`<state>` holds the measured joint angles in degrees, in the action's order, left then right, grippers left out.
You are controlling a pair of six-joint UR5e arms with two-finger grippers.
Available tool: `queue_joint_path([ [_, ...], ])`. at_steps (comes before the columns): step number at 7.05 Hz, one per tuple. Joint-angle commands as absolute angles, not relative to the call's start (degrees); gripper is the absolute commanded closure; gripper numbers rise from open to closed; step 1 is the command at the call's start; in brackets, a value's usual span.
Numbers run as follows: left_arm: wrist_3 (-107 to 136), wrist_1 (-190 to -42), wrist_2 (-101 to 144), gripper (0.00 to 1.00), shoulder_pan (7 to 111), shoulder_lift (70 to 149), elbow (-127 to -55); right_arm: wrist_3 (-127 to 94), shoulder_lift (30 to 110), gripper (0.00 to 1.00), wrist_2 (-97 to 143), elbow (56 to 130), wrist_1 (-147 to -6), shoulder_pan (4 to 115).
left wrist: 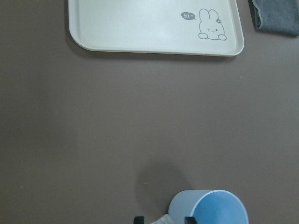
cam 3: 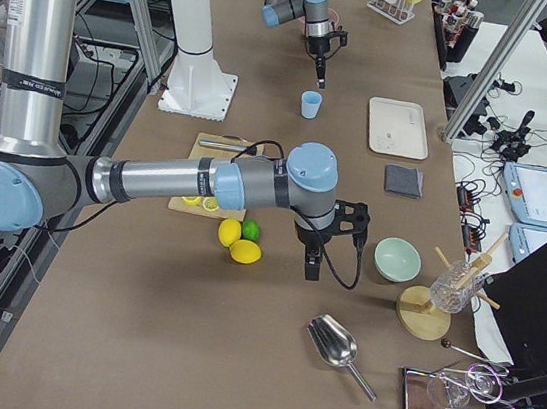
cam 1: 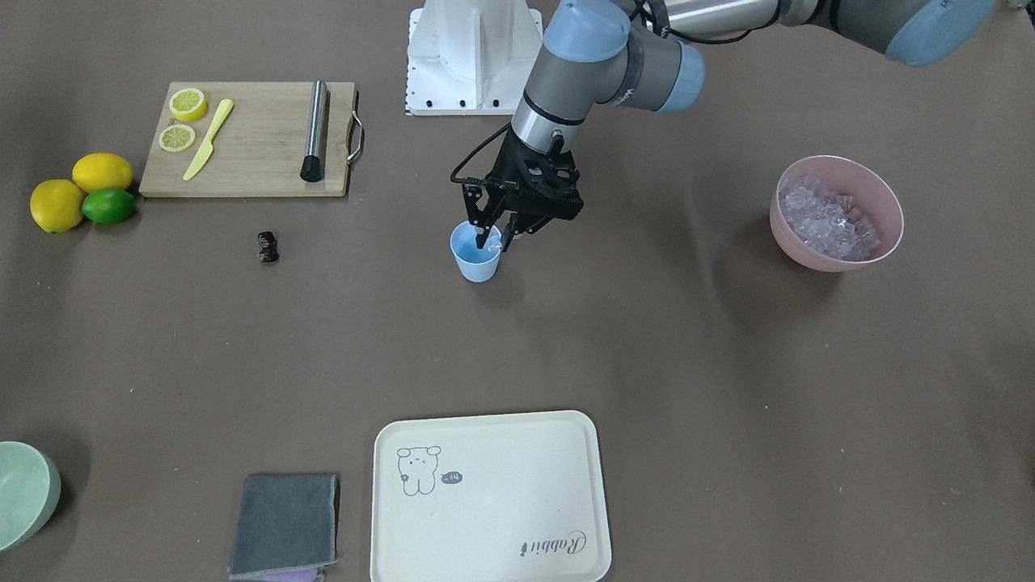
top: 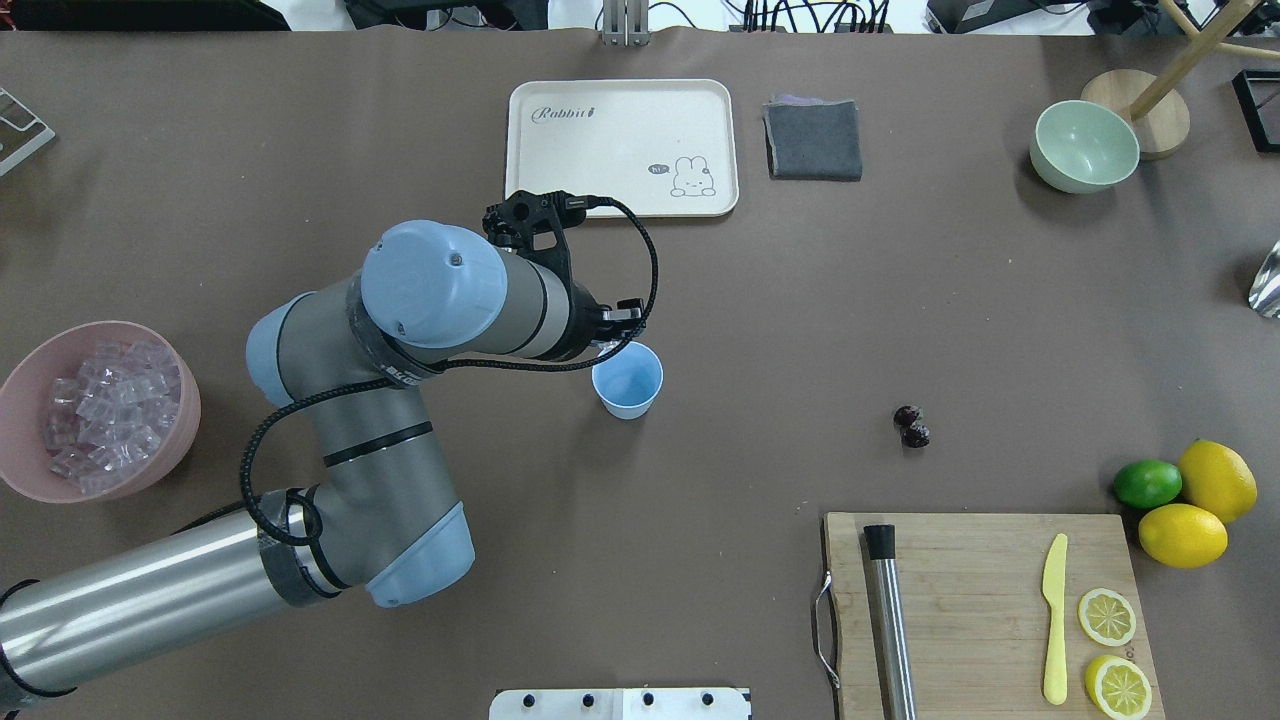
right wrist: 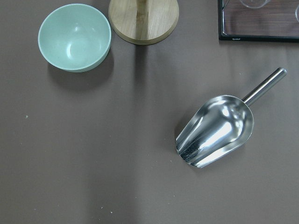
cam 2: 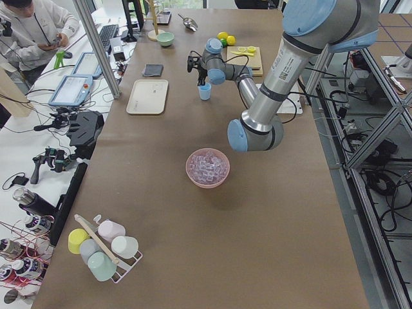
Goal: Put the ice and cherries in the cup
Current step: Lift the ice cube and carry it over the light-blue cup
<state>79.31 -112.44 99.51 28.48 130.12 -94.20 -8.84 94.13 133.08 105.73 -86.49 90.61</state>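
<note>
Gripping one ice cube [left wrist: 162, 219] in left gripper [cam 1: 493, 237] jaws, cup [cam 1: 477, 260] rim directly beneath. Cannot tell right gripper [cam 3: 310, 268] jaw state.

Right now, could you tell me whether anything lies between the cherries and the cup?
Nothing visible does: only bare table separates the cherries from the cup. The left gripper, holding ice, hangs over the cup's opposite rim.

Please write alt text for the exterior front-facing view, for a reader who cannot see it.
The left gripper holds an ice cube over the light-blue cup. The cherries lie apart, toward the view's left; a pink bowl at the right holds more ice.
</note>
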Motion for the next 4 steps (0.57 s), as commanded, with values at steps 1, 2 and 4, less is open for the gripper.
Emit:
queue_joint_path([
  [1, 80.0, -113.4, 98.5, 0.93, 25.9, 130.5, -93.4, -8.8, 94.3, 0.0, 133.1, 105.7, -86.2, 90.6],
  [2, 80.0, -113.5, 97.0, 0.66, 24.5, 130.7, -93.7, -8.9, 94.2, 0.0, 133.1, 105.7, -86.1, 90.6],
  [4, 79.6, -113.4, 97.1, 0.02, 24.6, 130.3, -95.0, -8.9, 94.2, 0.0, 133.1, 105.7, -86.2, 90.6],
])
